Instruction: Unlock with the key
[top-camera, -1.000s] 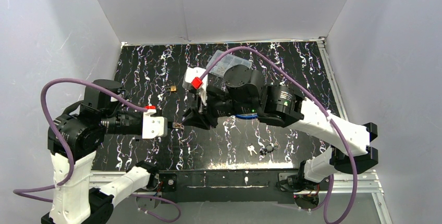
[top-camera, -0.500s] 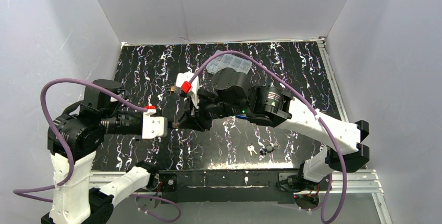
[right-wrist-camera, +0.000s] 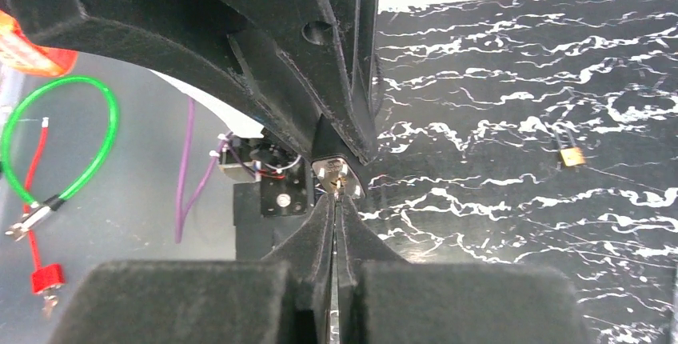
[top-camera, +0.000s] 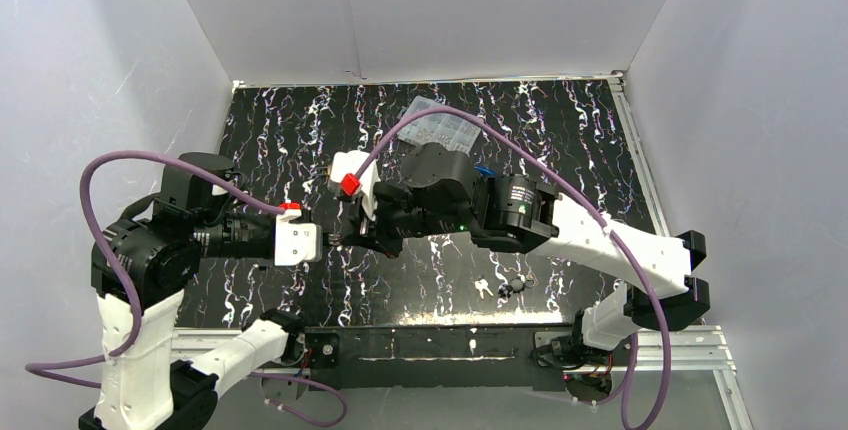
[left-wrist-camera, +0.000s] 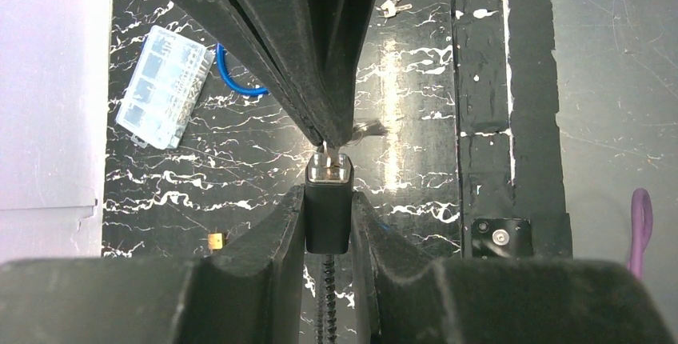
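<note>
Padlock (left-wrist-camera: 328, 220) mid-air above counter (top-camera: 560, 150), clamped in left fingers (left-wrist-camera: 281, 228), keyway end facing right arm | key (right-wrist-camera: 337, 187) pinched in right fingers (right-wrist-camera: 317, 228), tip at keyway, roughly in line with padlock's long axis | next, likely: seat, turn

We are seeing only a sliver of the small silver metal key (left-wrist-camera: 325, 149); the right gripper (left-wrist-camera: 324, 138) is hiding its head between black fingers. The left gripper (left-wrist-camera: 329, 198) is covering the flanks of the black-bodied padlock (left-wrist-camera: 329, 228), and we are not making out its shackle.
</note>
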Controlling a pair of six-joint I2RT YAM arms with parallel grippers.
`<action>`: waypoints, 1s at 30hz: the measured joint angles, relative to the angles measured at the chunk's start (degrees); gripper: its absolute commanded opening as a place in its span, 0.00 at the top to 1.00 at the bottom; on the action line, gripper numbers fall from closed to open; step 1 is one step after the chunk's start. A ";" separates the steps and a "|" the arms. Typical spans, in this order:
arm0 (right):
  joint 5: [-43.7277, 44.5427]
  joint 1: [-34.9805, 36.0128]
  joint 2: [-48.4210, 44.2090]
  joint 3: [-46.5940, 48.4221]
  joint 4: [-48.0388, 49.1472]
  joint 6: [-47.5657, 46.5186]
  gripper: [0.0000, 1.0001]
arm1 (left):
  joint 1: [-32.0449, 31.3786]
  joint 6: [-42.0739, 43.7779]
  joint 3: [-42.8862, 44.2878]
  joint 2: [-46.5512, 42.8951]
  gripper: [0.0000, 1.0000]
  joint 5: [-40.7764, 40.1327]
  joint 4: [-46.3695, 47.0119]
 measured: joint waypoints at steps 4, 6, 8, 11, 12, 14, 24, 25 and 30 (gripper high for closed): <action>5.73 2.19 -0.07 -0.11 -0.02 -3.48 0.99 | 0.00 -0.02 0.00 0.00 1.00 -0.46 -0.02; 8.81 3.56 -0.76 -1.42 1.03 -5.62 0.99 | 0.00 -0.02 0.02 0.22 1.00 -0.55 0.00; 10.88 4.46 -1.03 -1.86 1.31 -7.52 0.99 | 0.00 -0.13 0.31 0.66 1.00 -0.59 -0.02; 13.70 6.01 -2.75 -4.35 3.65 -10.56 0.99 | -0.04 -0.70 0.98 1.01 1.00 0.15 -0.02; 14.99 6.69 -3.91 -6.36 5.81 -11.82 0.99 | -0.15 -0.94 1.07 1.07 1.00 0.46 -0.02; 17.38 8.55 -7.19 -11.67 10.43 -14.78 0.99 | -0.39 -1.66 1.27 1.18 1.00 2.16 -0.04; 22.58 12.09 -9.73 -14.75 14.03 -23.45 0.99 | -0.55 -2.56 3.08 2.64 1.00 4.55 -0.09; 22.64 12.15 -9.51 -14.38 13.60 -23.80 0.99 | -0.55 -2.54 3.13 2.78 1.00 4.57 -0.11; 23.10 12.22 -7.54 -10.62 10.16 -25.97 0.99 | -0.55 -2.40 4.13 3.50 1.00 4.04 -0.15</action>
